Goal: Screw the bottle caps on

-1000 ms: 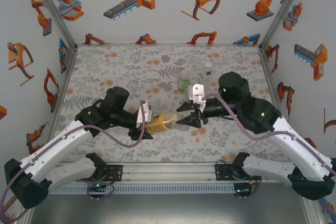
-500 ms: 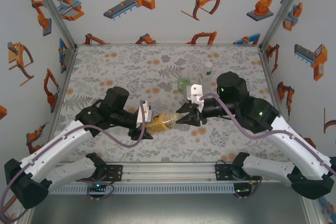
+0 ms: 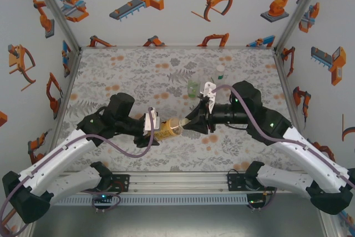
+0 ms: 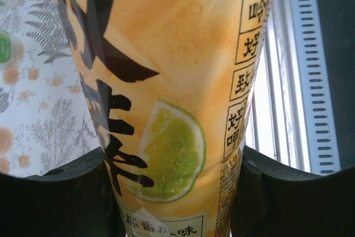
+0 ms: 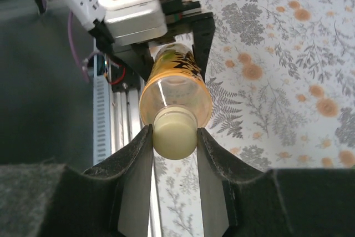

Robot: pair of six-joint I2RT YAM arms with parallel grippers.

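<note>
Overhead, the amber bottle (image 3: pixel 168 130) is held tilted, its neck end higher than its base, over the near middle of the floral bench (image 3: pixel 111 76), spanning the gap between the two arms. The left jaws come in from the left and are clamped on its base end. The right jaws come in from the right and close around its neck end. The bottle is held clear of the bench. Toward the far right of the bench a short green-tinted bottle (image 3: pixel 193 87) stands upright. A slim bottle (image 3: pixel 220 72) stands a little beyond it to the right, near it but not touching.

From the left wrist, the amber bottle's orange label, printed with a lime slice and dark characters, runs up between two black fingers (image 4: pixel 61 198). Both fingers press against its sides. Floral bench shows to the left of the bottle and a slotted rail (image 4: pixel 316 81) to its right.

From the right wrist, a pale yellow cap (image 5: pixel 174 133) sits on the bottle's mouth, pinched between the right jaws, with both black pads (image 5: pixel 133 159) touching it. Behind the cap, the clear shoulder and amber body lead back to the left jaws under their white mount (image 5: pixel 133 4).
</note>
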